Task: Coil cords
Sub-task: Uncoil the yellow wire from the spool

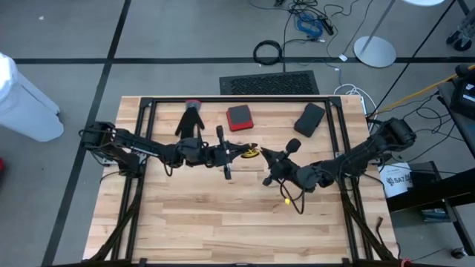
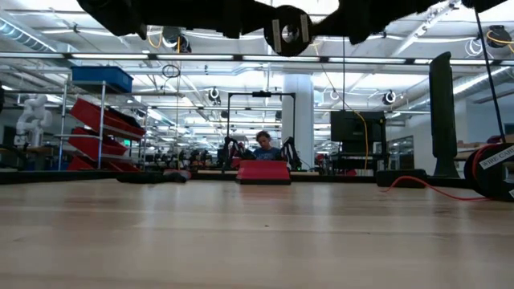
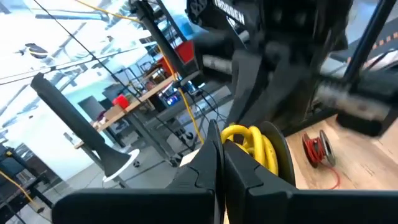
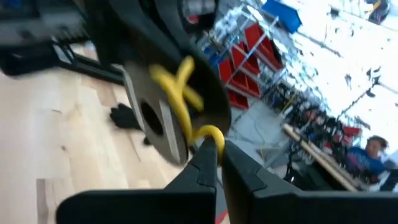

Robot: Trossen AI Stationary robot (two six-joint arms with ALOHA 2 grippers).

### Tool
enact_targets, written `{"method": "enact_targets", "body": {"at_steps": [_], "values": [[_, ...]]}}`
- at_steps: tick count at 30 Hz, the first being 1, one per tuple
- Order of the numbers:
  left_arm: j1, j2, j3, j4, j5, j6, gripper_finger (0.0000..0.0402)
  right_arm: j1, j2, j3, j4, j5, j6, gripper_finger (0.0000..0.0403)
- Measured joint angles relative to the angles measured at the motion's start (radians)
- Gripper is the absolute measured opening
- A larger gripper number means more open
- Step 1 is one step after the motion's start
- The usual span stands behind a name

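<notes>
Wooden planks fill the middle of the high view, ringed by a black frame, and I have both arms meeting near the table (image 1: 223,215) centre. My left gripper (image 3: 219,146) has its jaws pressed narrow on the rim of the yellow cord's spool; from the left wrist I see the coil bunched just past the fingertips, against a dark round disc. My right gripper (image 4: 217,149) is pinched shut on the same cord, a yellow bend sitting right at its tips and more of it crossing a dark plate beyond. From above, the yellow shows only as a small bundle at centre frame between the two arms, with a black cord (image 1: 297,202) looping down from the right arm and a tiny yellow bit at its side; I cannot tell where that strand ends. A glove (image 1: 190,119), a red box (image 1: 239,116) and a black box (image 1: 309,118) lie along the upper part of the table. From the left wrist a small red coil (image 3: 318,148) lies on the wood at right of frame. In the low view the arms are cut off along the top edge, both grippers in sight, and a person (image 2: 263,146) sits far back behind the red box.
</notes>
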Motion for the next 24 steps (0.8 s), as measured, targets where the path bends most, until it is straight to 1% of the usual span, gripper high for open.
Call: {"method": "enact_targets", "body": {"at_steps": [4, 6, 8, 11, 14, 16, 21, 22, 24], "values": [[0.000, -0.014, 0.000, 0.028, 0.000, 0.000, 0.0007, -0.031, 0.001, -0.013, -0.103, -0.004, 0.128, 0.0000], [0.000, -0.020, 0.000, 0.037, -0.017, 0.000, 0.0007, -0.042, 0.006, -0.014, -0.167, -0.020, 0.207, 0.0000], [0.003, -0.023, 0.000, 0.061, -0.052, 0.000, 0.0007, -0.052, 0.022, -0.014, -0.181, -0.082, 0.278, 0.0000], [0.014, -0.024, 0.000, 0.087, -0.104, -0.001, 0.0007, -0.054, 0.072, -0.006, -0.144, -0.163, 0.305, 0.0000], [0.024, -0.024, 0.000, 0.078, -0.147, -0.001, 0.0007, -0.048, 0.119, 0.024, -0.096, -0.262, 0.283, 0.0000], [0.028, -0.024, 0.000, 0.052, -0.171, 0.004, 0.0007, -0.034, 0.133, 0.046, -0.066, -0.284, 0.246, 0.0000], [0.029, -0.024, 0.000, -0.012, -0.251, 0.037, 0.0007, 0.027, 0.115, 0.065, 0.097, -0.255, 0.046, 0.0000], [0.029, -0.024, 0.000, -0.023, -0.255, 0.036, 0.0007, 0.040, 0.103, 0.068, 0.114, -0.228, 0.014, 0.0000], [0.028, -0.024, 0.000, -0.031, -0.259, 0.036, 0.0007, 0.062, 0.079, 0.072, 0.120, -0.122, -0.046, 0.0000]]}}
